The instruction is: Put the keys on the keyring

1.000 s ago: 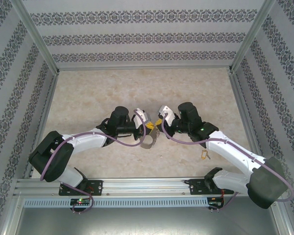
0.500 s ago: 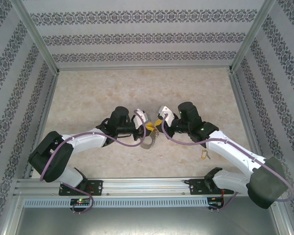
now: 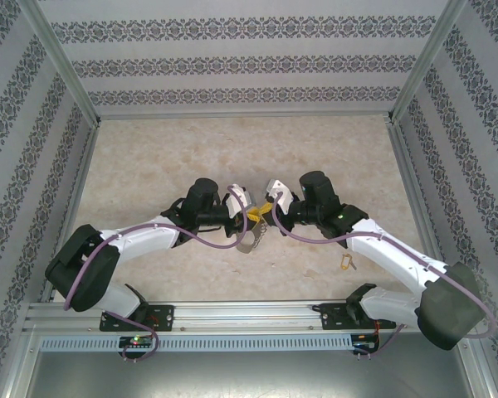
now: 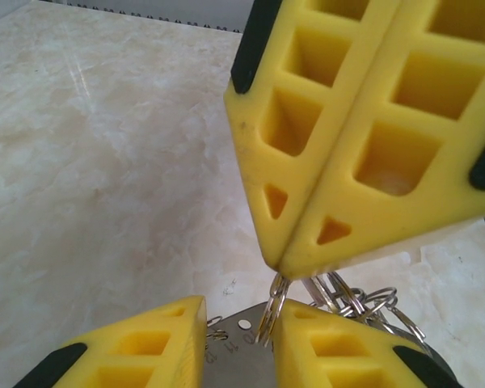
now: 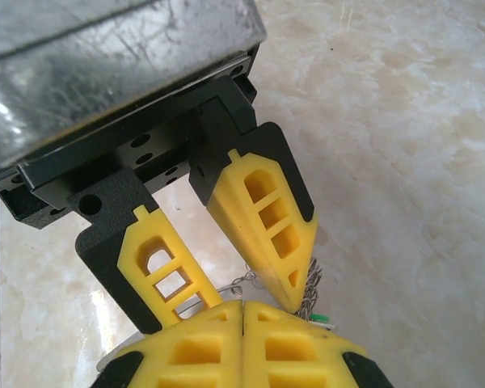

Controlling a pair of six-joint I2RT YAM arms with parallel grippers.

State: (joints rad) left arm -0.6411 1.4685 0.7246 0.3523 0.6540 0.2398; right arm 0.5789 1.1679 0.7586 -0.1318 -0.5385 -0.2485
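Tabletop (image 3: 149, 157): marbled beige.
Left gripper (image 4: 238, 311): mid-tabletop, jaws parted, keyring (image 4: 234, 360) band between them.
Right gripper (image 4: 287, 263): facing it, jaws pressed together, pinching a small ring (image 4: 273, 303) on the keyring's rim.
Key (image 3: 344, 262): yellow tag, lying toward the near right corner.

A pale, marble-patterned counter (image 3: 191, 149) spans the middle of the top view, evenly lit. Walls (image 3: 249, 58) papered in grey ornamental bands enclose it at the back and both sides. Aluminium posts (image 3: 60, 62) slant through the upper corners, and a slotted metal rail (image 3: 249, 342) runs along the bottom edge.
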